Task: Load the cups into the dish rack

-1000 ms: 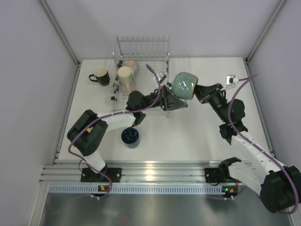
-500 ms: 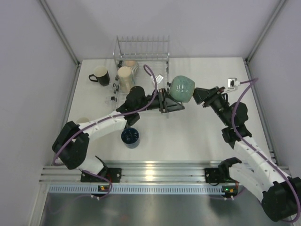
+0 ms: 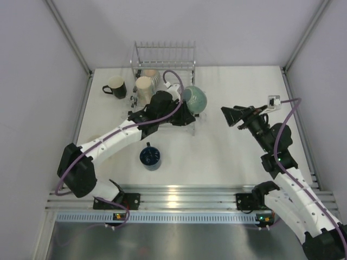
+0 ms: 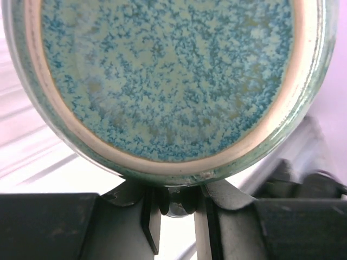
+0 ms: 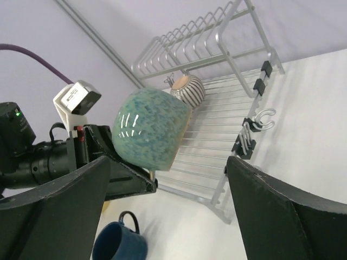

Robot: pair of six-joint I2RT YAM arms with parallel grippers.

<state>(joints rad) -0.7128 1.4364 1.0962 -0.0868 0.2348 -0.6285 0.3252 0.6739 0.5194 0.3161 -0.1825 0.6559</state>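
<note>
My left gripper (image 3: 185, 108) is shut on the handle of the teal-green cup (image 3: 196, 99). It holds the cup tilted in the air over the right end of the silver wire dish rack (image 3: 162, 60). In the left wrist view the cup's speckled underside (image 4: 168, 76) fills the frame, and the jaws of the left gripper (image 4: 176, 196) pinch its handle. My right gripper (image 3: 227, 116) stands open to the right of the rack, apart from the cup (image 5: 152, 130). A tall cream cup (image 3: 144, 88) and a ribbed beige cup (image 3: 152, 75) sit in the rack.
A black mug (image 3: 115, 86) stands on the table left of the rack. A dark blue mug (image 3: 150, 157) stands in front of the rack, near the left arm's forearm, and also shows in the right wrist view (image 5: 120, 245). Black clips (image 5: 250, 142) hang on the rack's right edge.
My right gripper has let go of the teal-green cup, opened wide and drawn back to the right. My left gripper has carried the cup left, over the rack.
</note>
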